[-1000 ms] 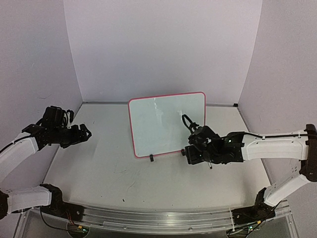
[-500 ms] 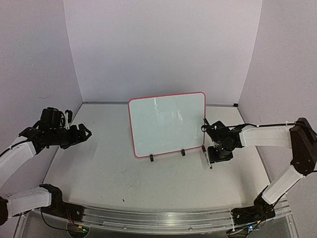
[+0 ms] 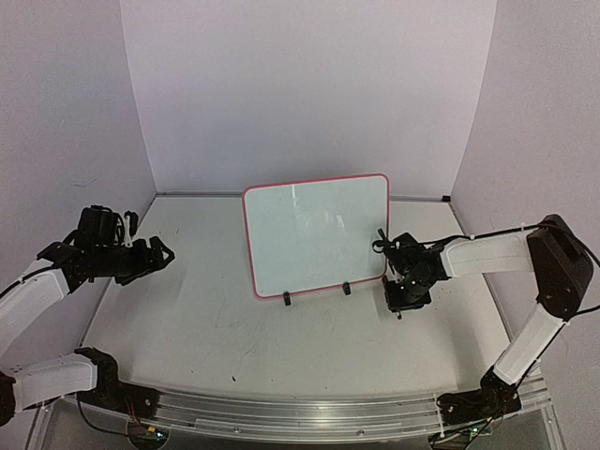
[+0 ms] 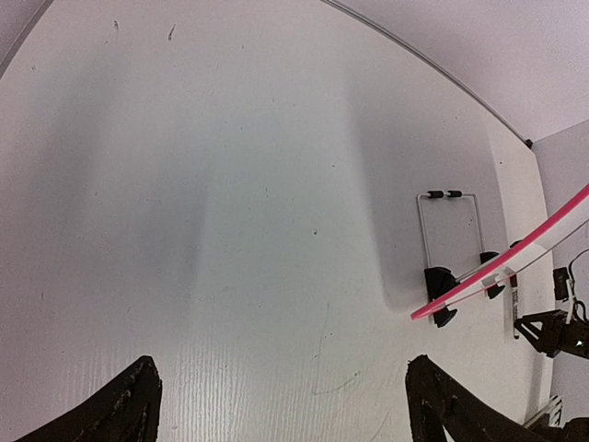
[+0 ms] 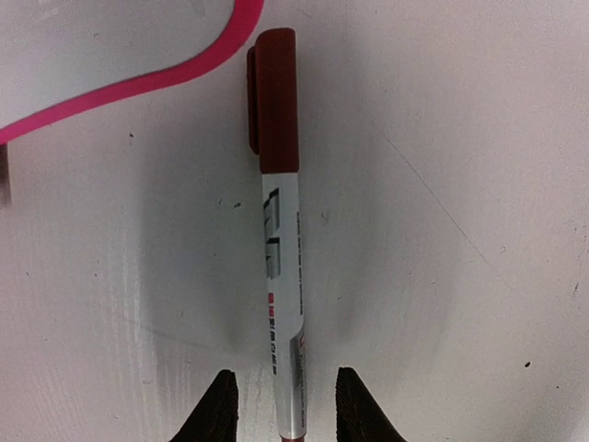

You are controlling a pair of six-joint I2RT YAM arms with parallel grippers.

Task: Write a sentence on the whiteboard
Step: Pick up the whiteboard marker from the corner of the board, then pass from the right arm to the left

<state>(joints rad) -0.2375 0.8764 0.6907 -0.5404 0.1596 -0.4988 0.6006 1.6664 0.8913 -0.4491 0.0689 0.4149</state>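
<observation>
Straddled the capped marker (image 5: 276,230) with the right pincer (image 5: 281,405) spread, just beside the blank board (image 3: 317,234) upright on the surface (image 3: 281,356); needed a square pinch on the barrel; held the left pincer (image 4: 276,405) spread, well apart.

Bench top (image 3: 187,309): white, matte, with faint scuffs and a few thin dark scratches toward the near edge. Three plain pale-lilac walls close it in: back wall (image 3: 309,84), left wall (image 3: 66,112) and right wall (image 3: 548,112), meeting at the far corners. A thin grey strip (image 3: 206,194) runs along the far edge, a metal rail (image 3: 300,412) along the near edge. Light even and diffuse; shadows soft.
</observation>
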